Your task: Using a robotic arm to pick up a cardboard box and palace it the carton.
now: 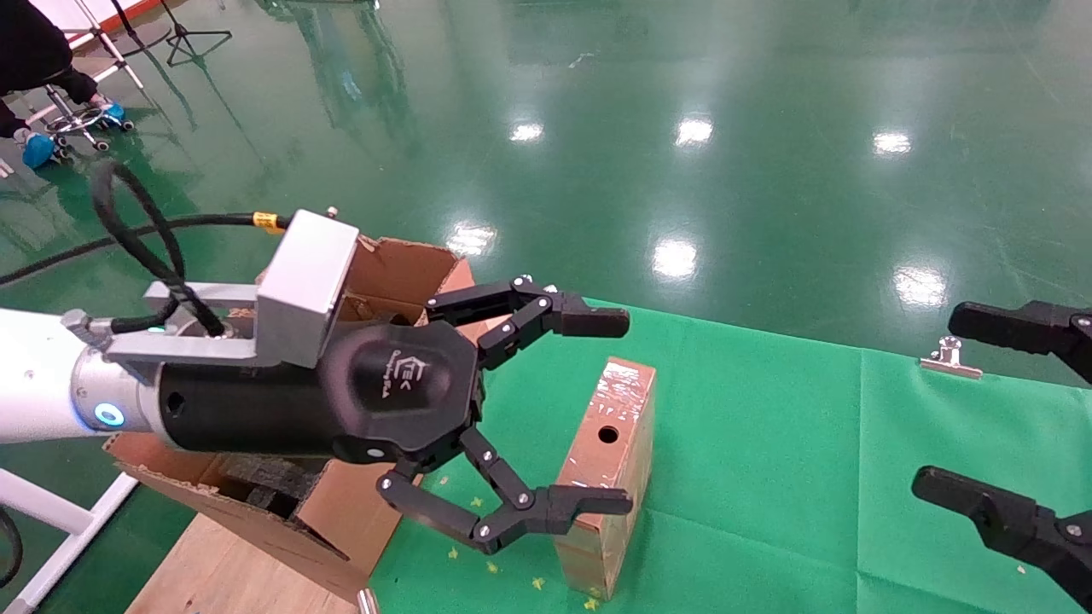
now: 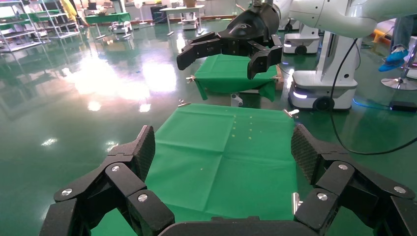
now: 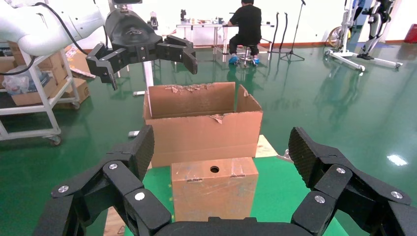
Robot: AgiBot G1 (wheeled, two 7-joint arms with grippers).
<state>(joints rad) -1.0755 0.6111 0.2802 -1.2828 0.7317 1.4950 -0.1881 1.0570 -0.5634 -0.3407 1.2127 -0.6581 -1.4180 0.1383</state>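
Note:
The slim brown cardboard box [image 1: 621, 405] stands on edge on the green cloth, its taped narrow face with the round hole facing up. My left gripper [image 1: 612, 412], on the white arm, is open and empty. It hovers over the box beside the carton [image 1: 401, 264], whose black foam [image 1: 264, 482] shows inside. The left wrist view shows my left gripper [image 2: 222, 147] over bare cloth, with the box out of view. My right gripper [image 1: 945, 401] is open and empty at the right edge. In the right wrist view my right gripper [image 3: 222, 150] faces the box [image 3: 214, 189], with the carton [image 3: 201, 130] behind it.
The green cloth [image 1: 768, 443] covers the table, held by a metal clip [image 1: 949, 360] at its far edge. A wooden board [image 1: 230, 571] lies under the carton. A seated person [image 1: 34, 60] and a tripod are far off at the left on the green floor.

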